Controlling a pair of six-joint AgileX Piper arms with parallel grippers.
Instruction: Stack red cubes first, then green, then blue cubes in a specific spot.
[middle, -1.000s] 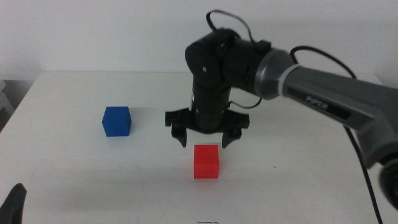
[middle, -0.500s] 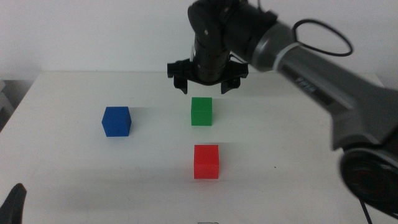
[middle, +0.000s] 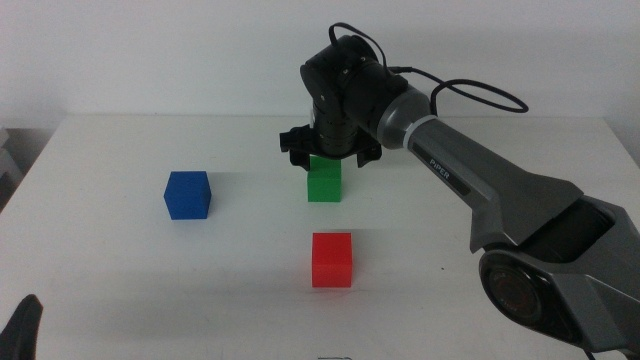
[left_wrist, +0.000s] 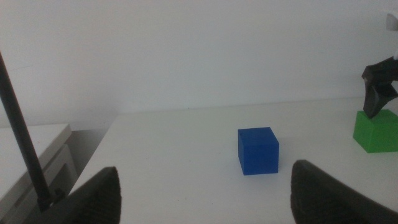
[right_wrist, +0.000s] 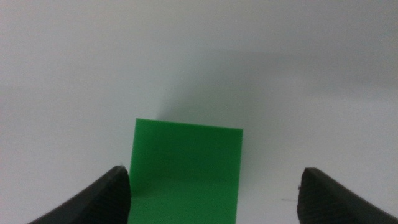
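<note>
Three small matte cubes of equal size sit apart, flat on a white bench. The green cube (middle: 324, 181) stands farthest back, the blue cube (middle: 188, 194) well off to its left, and the red cube (middle: 332, 259) nearest the camera, almost directly in front of the green one.

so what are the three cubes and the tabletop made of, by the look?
Green cube, blue cube, red cube: solid colour, matte, no glare or grain; likely foam or painted plastic, can't tell which. Tabletop: plain white, smooth, faint soft shadows; looks like laminate. Right gripper hangs open over the green cube; left gripper waits open at the near edge.
</note>
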